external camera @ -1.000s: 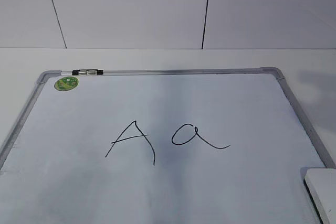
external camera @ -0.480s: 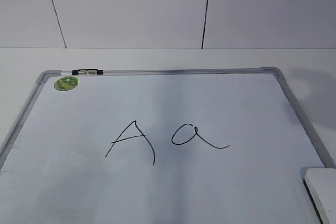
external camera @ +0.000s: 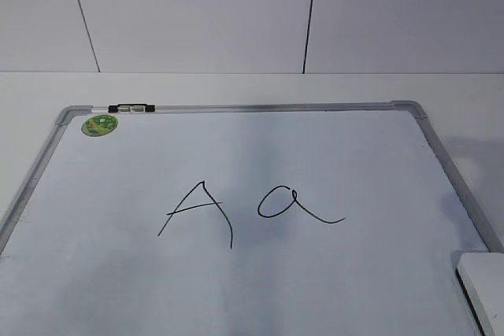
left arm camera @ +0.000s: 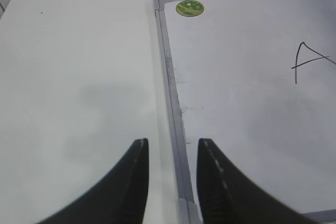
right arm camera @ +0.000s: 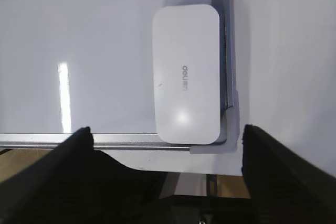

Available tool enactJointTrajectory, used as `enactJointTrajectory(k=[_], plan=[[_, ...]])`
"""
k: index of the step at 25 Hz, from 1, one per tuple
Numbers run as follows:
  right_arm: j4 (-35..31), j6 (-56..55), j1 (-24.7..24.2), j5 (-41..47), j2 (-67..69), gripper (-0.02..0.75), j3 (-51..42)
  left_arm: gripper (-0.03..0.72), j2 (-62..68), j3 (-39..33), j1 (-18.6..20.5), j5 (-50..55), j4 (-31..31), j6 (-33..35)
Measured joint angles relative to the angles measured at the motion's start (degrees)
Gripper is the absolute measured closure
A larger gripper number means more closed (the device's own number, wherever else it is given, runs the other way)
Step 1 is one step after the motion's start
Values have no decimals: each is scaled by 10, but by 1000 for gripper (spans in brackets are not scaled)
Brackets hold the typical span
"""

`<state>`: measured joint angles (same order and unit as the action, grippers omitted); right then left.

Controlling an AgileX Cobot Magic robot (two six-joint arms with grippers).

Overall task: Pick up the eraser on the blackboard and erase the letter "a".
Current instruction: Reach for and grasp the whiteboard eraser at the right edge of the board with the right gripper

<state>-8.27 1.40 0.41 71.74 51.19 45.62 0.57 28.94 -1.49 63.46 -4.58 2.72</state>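
Two grippers are in play, and neither holds anything: the right gripper (right arm camera: 167, 140) hangs spread wide above the white oblong plastic eraser (right arm camera: 186, 72), which lies in the near right corner of the large white grey-framed whiteboard (external camera: 441, 159), while the left gripper (left arm camera: 172, 156) is partly parted over the board's left frame. The step in hand looks like the approach to the pick. Next, the right arm should descend, close across the eraser's narrow width, then carry it to the cursive black letter "a" (external camera: 295, 204).

Open board surface surrounds the letter "a" (external camera: 293, 204) on the whiteboard (external camera: 260, 107), with only the capital "A" (external camera: 201, 212) just to its left. The eraser (right arm camera: 186, 73) sits tight against the frame in the near right corner; a green magnet (external camera: 99, 124) occupies the far left corner.
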Motion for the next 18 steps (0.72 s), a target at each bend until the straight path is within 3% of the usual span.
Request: enactJointTrajectory(k=[10, 18], plan=[[13, 14, 0, -3, 8, 66, -41, 453, 0, 0, 0, 0, 0, 0], [41, 6, 28, -8, 75, 71, -41, 453, 0, 0, 0, 0, 0, 0]])
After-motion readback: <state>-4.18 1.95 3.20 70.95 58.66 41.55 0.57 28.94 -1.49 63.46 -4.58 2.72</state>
